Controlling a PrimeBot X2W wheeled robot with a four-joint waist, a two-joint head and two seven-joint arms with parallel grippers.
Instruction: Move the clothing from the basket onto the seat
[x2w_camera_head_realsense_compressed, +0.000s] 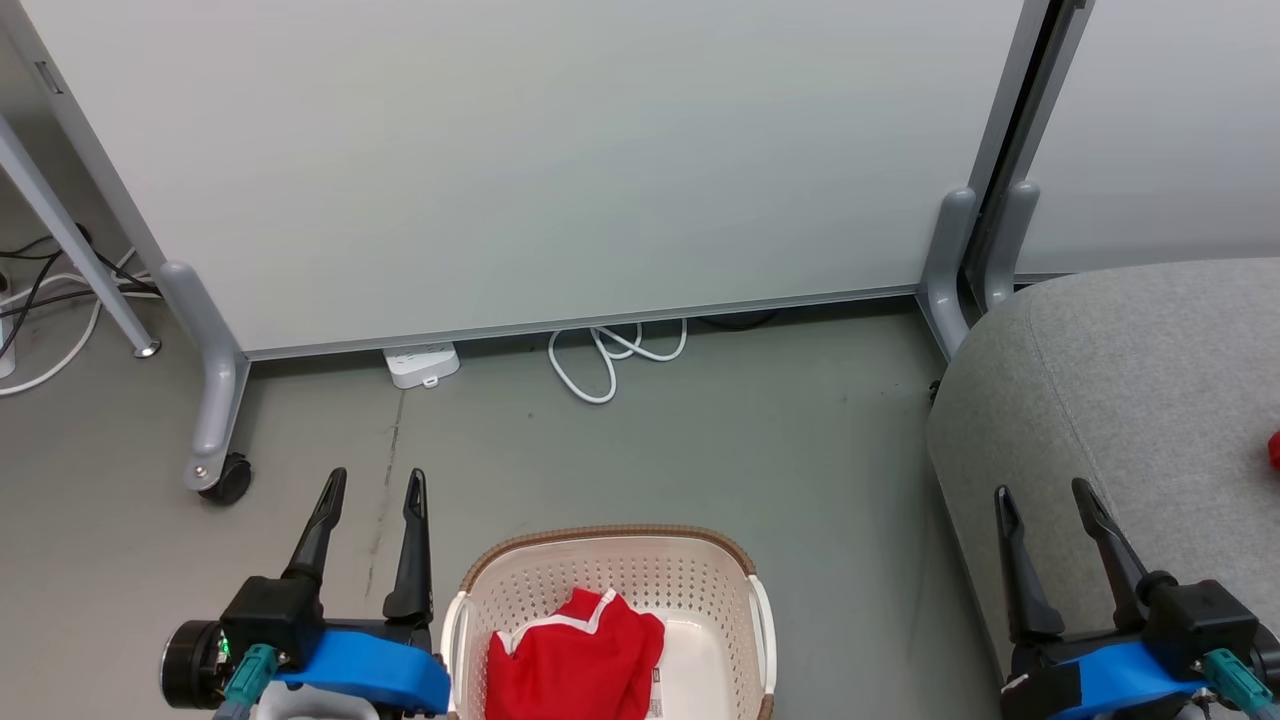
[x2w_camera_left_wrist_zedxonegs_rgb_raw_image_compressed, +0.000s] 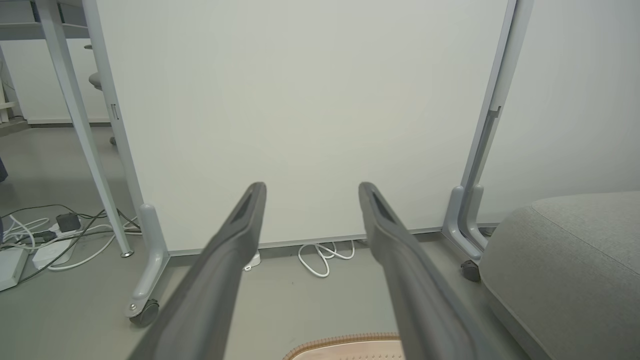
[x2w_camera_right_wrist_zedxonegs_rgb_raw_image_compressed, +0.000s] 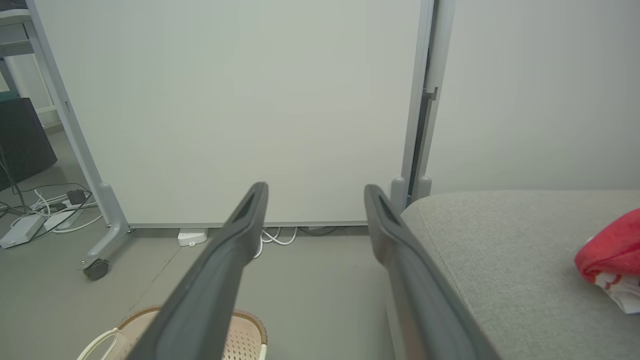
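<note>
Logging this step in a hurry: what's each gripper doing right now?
Left gripper: open, holding nothing, beside the basket.
Right gripper: open, holding nothing, by the seat.

**Both grippers open and empty**

I see my left gripper at the lower left of the head view and my right gripper at the lower right. Both point up the frame, fingers spread wide, holding nothing.

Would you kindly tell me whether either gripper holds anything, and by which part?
Nothing is held: the left gripper and the right gripper are both open and empty.
</note>
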